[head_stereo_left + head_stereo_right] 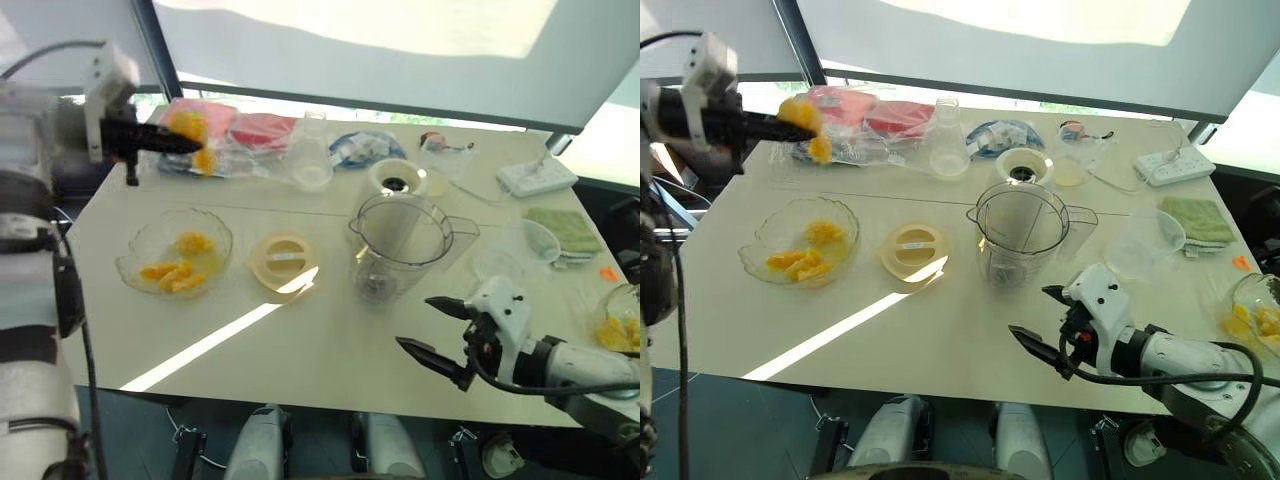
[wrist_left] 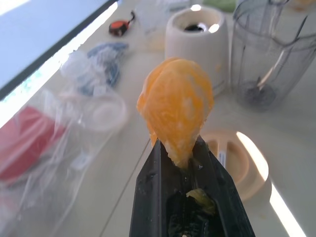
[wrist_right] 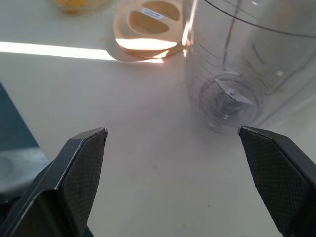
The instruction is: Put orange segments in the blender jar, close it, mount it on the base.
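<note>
My left gripper [image 1: 185, 143] is raised high over the table's far left corner, shut on an orange segment [image 2: 175, 111]. Below it, nearer me, a glass bowl [image 1: 140, 240] holds more orange segments [image 1: 178, 263]. The clear blender jar [image 1: 400, 245] stands empty and upright at mid-table, its round cream lid [image 1: 283, 262] lying flat to its left. The white blender base [image 1: 396, 180] sits behind the jar. My right gripper [image 1: 432, 326] hovers low near the front edge, open, in front and to the right of the jar, with nothing between its fingers.
Plastic bags with red items [image 1: 250, 135] lie at the far left. A clear flask [image 1: 310, 155], a power strip [image 1: 538, 177], a green cloth [image 1: 565, 230], a clear plastic cup [image 1: 530, 243] and a second bowl of orange [image 1: 620, 318] lie along the back and right.
</note>
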